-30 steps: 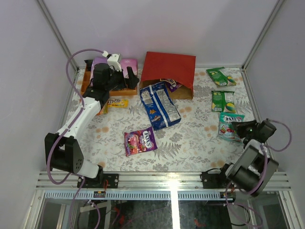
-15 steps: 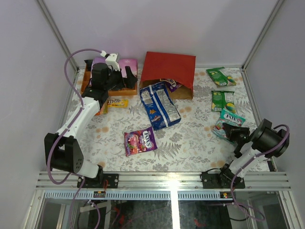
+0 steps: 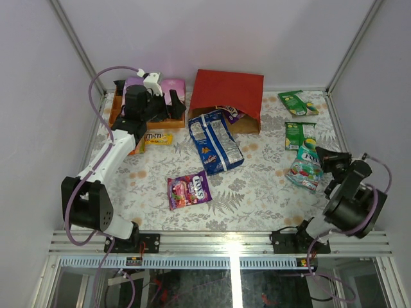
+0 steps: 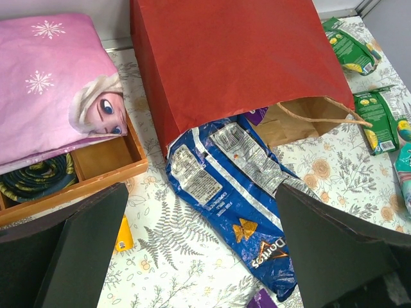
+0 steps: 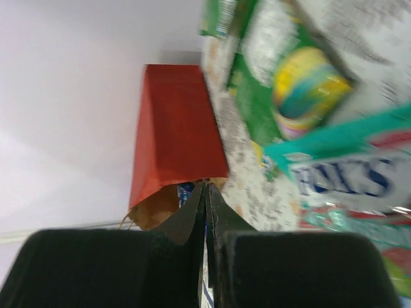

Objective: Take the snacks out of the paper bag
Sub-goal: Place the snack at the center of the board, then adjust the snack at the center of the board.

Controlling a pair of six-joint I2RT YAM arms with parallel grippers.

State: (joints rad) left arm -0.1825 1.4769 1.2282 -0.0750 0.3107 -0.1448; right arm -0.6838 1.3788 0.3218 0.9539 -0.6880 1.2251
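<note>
The red paper bag lies on its side with its brown mouth toward me, also in the left wrist view and the right wrist view. A long blue chip bag sticks out of the mouth, and a purple packet lies in the opening. On the table lie a magenta candy bag, two green packets, a teal packet and a yellow pack. My left gripper is open and empty, left of the bag. My right gripper is shut and empty beside the teal packet.
A wooden box with a pink-purple folded cloth stands at the back left, under my left arm. Pale walls and metal posts close in the table on three sides. A metal rail runs along the near edge.
My right arm has swung and turned its wrist, and its gripper now sits just right of the teal packet, which has tilted and shifted slightly. My left arm has barely moved.
</note>
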